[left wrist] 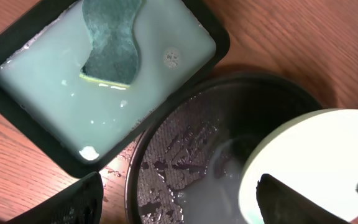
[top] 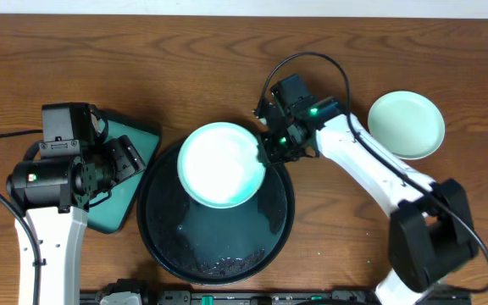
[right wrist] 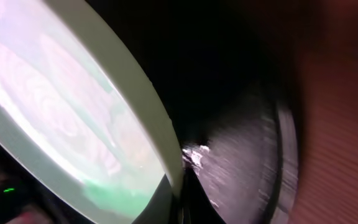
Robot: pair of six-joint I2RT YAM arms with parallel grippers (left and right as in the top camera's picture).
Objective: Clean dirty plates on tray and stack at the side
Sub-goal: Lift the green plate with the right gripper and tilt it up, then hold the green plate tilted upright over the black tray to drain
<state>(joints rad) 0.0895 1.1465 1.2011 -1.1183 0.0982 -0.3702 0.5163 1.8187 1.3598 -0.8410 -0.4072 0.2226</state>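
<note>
My right jaws are clamped on the plate's (top: 219,165) rim, holding it over the tray (top: 219,241), presumably to catch drips. My left jaws are spread wide near the sponge (left wrist: 112,43), ready to scrub.

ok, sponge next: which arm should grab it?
Left. The left pincer is open and empty, right above the teal tray where the sponge lies. The right pincer is shut on the plate rim, holding it over the black tray.
</note>
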